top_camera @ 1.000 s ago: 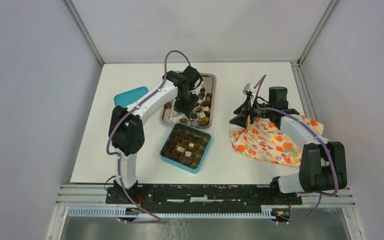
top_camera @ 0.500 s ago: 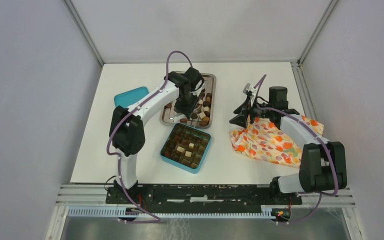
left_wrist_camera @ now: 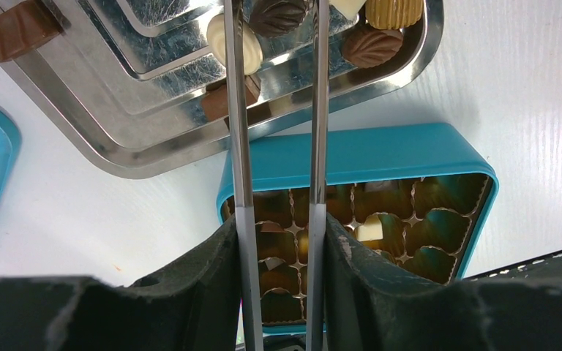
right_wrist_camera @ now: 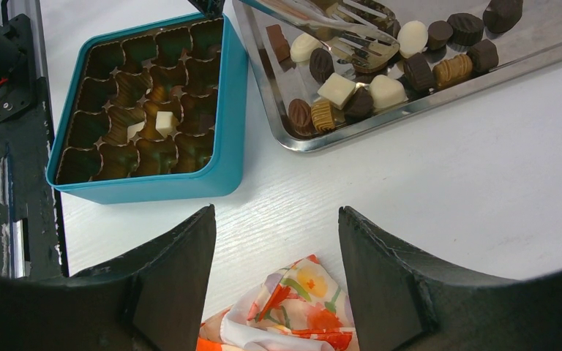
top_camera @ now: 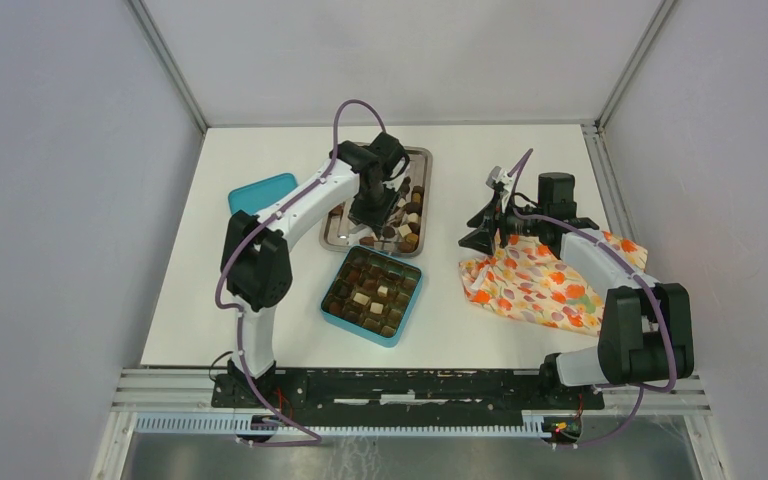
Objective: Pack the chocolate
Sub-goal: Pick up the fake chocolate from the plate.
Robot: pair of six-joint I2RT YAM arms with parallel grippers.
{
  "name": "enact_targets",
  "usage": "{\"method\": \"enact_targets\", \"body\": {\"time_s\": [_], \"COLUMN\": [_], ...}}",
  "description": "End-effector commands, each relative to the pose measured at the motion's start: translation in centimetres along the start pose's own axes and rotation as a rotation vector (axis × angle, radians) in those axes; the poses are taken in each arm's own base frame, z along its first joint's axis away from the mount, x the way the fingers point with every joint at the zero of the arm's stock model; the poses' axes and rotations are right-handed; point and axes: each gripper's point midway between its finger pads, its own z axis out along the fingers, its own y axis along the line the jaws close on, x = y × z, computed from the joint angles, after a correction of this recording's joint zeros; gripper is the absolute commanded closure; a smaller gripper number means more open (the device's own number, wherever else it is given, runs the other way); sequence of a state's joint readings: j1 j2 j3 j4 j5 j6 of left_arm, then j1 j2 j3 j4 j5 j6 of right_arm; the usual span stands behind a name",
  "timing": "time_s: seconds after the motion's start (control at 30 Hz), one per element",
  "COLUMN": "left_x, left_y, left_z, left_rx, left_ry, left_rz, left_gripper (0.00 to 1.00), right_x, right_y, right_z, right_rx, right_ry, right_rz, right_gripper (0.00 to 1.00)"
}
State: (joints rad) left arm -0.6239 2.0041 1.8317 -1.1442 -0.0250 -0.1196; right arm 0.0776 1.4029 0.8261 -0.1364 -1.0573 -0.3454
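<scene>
Loose chocolate (top_camera: pixel 407 218) pieces, dark, brown and white, lie on the steel tray (top_camera: pixel 337 236). My left gripper (top_camera: pixel 371 204) hovers over that tray, shut on a pair of steel tongs (left_wrist_camera: pixel 239 110). In the left wrist view a dark leaf-shaped piece (left_wrist_camera: pixel 276 14) sits between the tong blades near their tips; I cannot tell whether it is pinched. The teal box (top_camera: pixel 401 325) below the tray holds a few pieces (right_wrist_camera: pixel 165 123) in its cups. My right gripper (top_camera: pixel 483 232) stands open over a corner of the cloth, holding nothing.
The orange floral cloth (top_camera: pixel 535 285) lies bunched at the right under my right arm. A teal lid (top_camera: pixel 260 192) lies left of the tray. In the right wrist view the tray (right_wrist_camera: pixel 541 36) and box (right_wrist_camera: pixel 154 186) lie ahead of my open fingers.
The left gripper with the tongs has stayed in place over the tray. The right arm has stayed still.
</scene>
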Motion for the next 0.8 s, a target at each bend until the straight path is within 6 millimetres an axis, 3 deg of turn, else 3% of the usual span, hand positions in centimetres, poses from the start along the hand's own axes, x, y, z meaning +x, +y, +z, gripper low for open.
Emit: {"method": "enact_targets", "body": {"time_s": [0.0,0.57,0.63,0.77], "left_x": [-1.27,-0.43,-0.59,-1.24], "left_y": [-0.24,-0.85,-0.92,-0.84], "left_z": [-0.29,0.46,0.34,-0.52], "left_rx": [-0.004,-0.03,-0.029,-0.035], "left_ry": [-0.037,0.005,-0.001,-0.032], "left_rz": [0.017,0.009,0.004,-0.01], "left_gripper": [0.54,0.57,0.62,0.82], "right_x": [-1.4,-1.38,-1.33,-1.36], "right_y": [0.19,0.29,0.29,0.3], "right_z": [-0.26,-0.28,-0.29,-0.31], "right_rx": [-0.009,-0.009,-0.009,-0.009], "right_ry": [-0.035,-0.036,-0.035,-0.036], "right_rz": [-0.053,-0.056,-0.055,-0.056], "right_gripper": [0.32,0.32,0.32,0.32]}}
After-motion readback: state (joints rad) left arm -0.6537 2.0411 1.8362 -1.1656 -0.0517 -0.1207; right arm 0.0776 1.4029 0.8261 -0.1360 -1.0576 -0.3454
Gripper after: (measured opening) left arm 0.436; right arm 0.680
